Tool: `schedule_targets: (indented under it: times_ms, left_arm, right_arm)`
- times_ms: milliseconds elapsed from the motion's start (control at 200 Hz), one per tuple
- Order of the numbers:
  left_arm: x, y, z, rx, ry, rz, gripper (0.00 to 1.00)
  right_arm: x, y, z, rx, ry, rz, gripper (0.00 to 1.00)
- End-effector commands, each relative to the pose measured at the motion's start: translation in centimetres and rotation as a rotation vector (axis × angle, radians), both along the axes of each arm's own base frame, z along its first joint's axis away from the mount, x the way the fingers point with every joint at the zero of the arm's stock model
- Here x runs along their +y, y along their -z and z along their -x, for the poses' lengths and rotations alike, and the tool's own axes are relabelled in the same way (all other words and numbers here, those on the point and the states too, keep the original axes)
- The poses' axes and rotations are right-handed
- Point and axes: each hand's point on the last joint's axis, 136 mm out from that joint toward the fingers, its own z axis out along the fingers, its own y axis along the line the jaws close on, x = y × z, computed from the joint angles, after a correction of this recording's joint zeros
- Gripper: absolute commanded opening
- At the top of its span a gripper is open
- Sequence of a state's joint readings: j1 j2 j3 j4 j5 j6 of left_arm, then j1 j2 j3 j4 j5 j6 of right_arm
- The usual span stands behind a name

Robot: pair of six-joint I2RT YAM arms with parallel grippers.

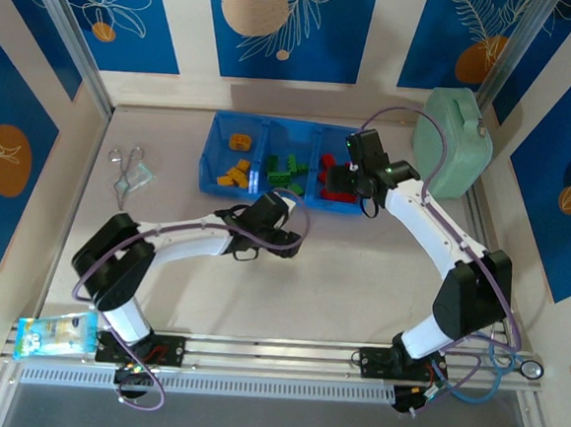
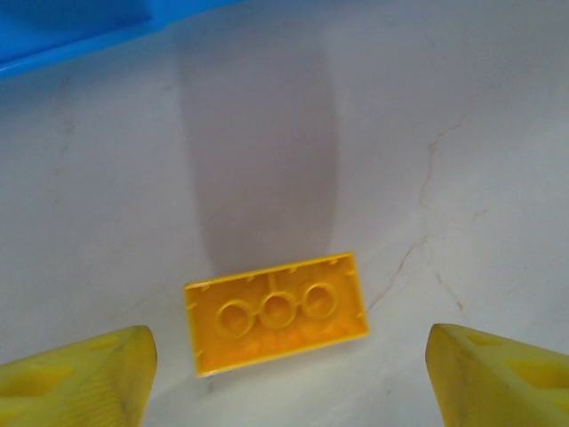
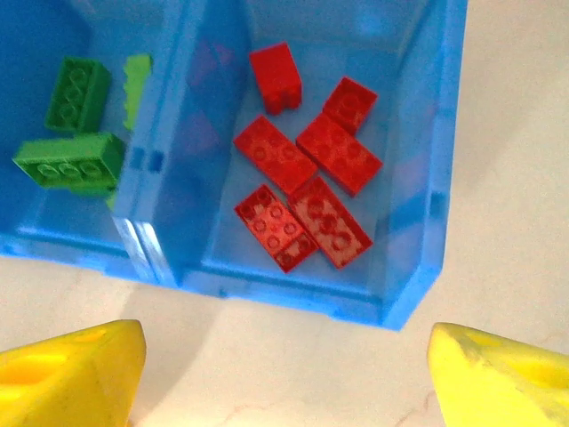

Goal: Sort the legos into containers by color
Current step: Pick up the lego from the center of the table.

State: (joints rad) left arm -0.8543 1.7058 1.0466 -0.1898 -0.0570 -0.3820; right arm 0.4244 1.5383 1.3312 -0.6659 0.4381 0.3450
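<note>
One yellow lego (image 2: 276,322) lies studs-down on the pale table, between the spread fingers (image 2: 80,382) of my left gripper (image 2: 289,374), which touch nothing. That gripper (image 1: 283,221) is open, just in front of the blue tray (image 1: 267,197). My right gripper (image 3: 284,374) is open and empty, above the table at the tray's front wall (image 3: 293,285). Several red legos (image 3: 302,178) lie in the right container and green ones (image 3: 76,133) in the middle. Yellow-orange legos (image 1: 234,170) lie in the left container.
A mint green handled case (image 1: 452,143) stands at the back right beside the tray. Scissors (image 1: 126,166) and a small clear bag (image 1: 144,175) lie at the left. A packet (image 1: 55,334) sits at the front left corner.
</note>
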Motion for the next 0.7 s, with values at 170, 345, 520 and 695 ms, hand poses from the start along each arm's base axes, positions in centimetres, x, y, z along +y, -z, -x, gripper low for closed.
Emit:
schedule_targets:
  times_ms: [170, 345, 520, 695]
  left_arm:
    - [-0.9, 3.1, 0.5, 0.061, 0.04, -0.193, 0.8]
    - [0.0, 4.2, 0.2, 0.067, 0.022, -0.287, 0.8]
    - [0.0, 5.2, 0.3, 0.08, 0.03, -0.313, 0.79]
    - [0.1, 5.4, 0.3, 0.076, 0.027, -0.322, 0.65]
  right_arm:
    - [-0.7, -0.4, 1.5, -0.028, 0.031, -0.04, 0.84]
    - [-1.2, 0.2, 2.2, -0.024, 0.046, -0.048, 0.84]
    - [-1.5, 0.4, 2.6, -0.024, 0.057, -0.057, 0.84]
    - [-1.6, 0.4, 2.9, -0.026, 0.061, -0.062, 0.83]
